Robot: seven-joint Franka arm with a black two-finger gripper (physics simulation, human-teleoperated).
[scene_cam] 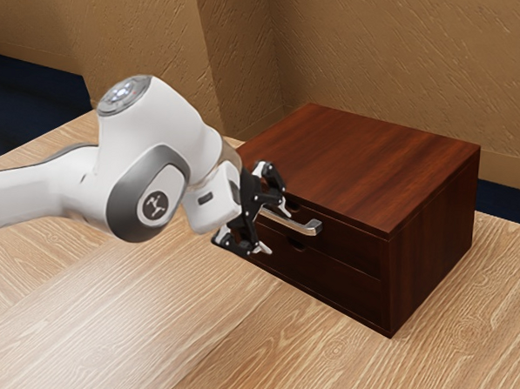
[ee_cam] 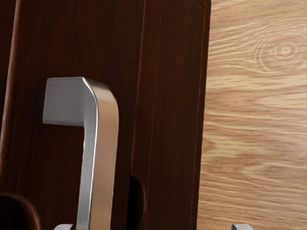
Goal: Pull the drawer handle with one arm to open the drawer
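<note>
**Gripper open around the drawer handle, drawer front looks flush**

White Franka arm (scene_cam: 147,184) comes in from the exterior view's left, low over the light wood-grain worktop (scene_cam: 235,341). Black two-finger gripper (scene_cam: 266,219) sits at the front face of the dark reddish-brown wooden cabinet (scene_cam: 358,156). Fingers are spread apart, one above and one below the brushed silver bar handle (scene_cam: 295,221). The handle end nearer the arm lies between them. Can't confirm either finger is touching the bar, so this isn't a clamp.

The handle is mounted on the upper drawer front (scene_cam: 340,240) and stands off the wood on bent ends. The lower drawer front (scene_cam: 325,281) is directly beneath. In the exterior view the upper front appears in line with the lower one.

Wrist view: the handle (ee_cam: 98,158) is close up, with its bent end turning back to the dark wood of the cabinet (ee_cam: 163,96). Worktop (ee_cam: 254,120) shows past the cabinet's edge. Two pale grey fingertips (ee_cam: 240,226) are well apart, and the bar is between them, much nearer one than the other
</note>
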